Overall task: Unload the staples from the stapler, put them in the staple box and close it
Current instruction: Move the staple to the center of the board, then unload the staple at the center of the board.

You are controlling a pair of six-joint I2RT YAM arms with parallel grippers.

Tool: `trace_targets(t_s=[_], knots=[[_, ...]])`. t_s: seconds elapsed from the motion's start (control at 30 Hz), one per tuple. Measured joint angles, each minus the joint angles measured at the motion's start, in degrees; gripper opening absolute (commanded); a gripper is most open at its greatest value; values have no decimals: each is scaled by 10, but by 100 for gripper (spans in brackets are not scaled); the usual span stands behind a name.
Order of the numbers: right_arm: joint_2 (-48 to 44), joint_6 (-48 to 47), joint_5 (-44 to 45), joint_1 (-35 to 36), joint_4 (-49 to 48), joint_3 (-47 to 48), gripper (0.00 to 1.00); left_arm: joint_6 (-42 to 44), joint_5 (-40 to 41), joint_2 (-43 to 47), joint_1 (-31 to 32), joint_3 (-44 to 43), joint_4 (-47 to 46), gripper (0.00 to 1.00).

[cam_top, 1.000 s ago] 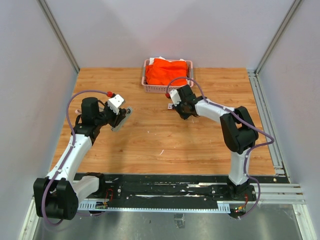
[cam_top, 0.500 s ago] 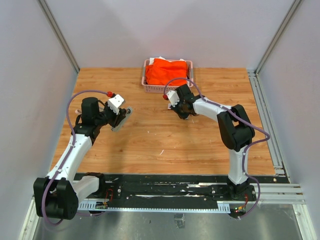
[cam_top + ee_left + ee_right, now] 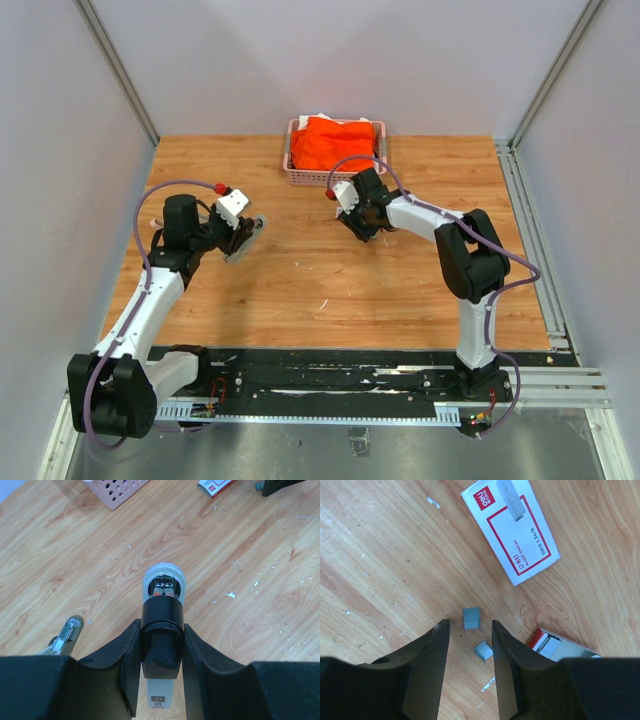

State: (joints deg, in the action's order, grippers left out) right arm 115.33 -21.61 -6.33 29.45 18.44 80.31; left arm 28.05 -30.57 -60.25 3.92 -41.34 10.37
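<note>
My left gripper (image 3: 160,667) is shut on the stapler (image 3: 161,625), a black body with a translucent grey nose, held up off the table at the left (image 3: 243,238). A grey and silver part (image 3: 65,636) shows at the lower left beside it. My right gripper (image 3: 470,624) hangs open just above the wood near the basket, with nothing between its fingers. Two short silvery-grey strips of staples (image 3: 471,618) (image 3: 483,650) lie on the table under it. Another strip (image 3: 514,502) rests on the white box with a red label (image 3: 515,540).
A pink basket (image 3: 300,178) holding orange cloth stands at the back middle. An open red and white box (image 3: 551,644) lies just right of my right fingers. Tiny metal bits and flecks dot the wood (image 3: 231,595). Grey walls close in the sides.
My right gripper has opened and shifted slightly left and back; two staple strips now lie loose on the table beneath it. The left arm and stapler have not moved.
</note>
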Motion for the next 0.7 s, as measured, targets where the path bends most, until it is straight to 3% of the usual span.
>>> trace_targets(t_s=[0.4,0.7], knots=[[-118,3,-54,0,35,0,54,7,-52,-16,10,0,2,0],[-183,84,-202,0,26,-3,54,59,-49,-78,106,-16,27,0]])
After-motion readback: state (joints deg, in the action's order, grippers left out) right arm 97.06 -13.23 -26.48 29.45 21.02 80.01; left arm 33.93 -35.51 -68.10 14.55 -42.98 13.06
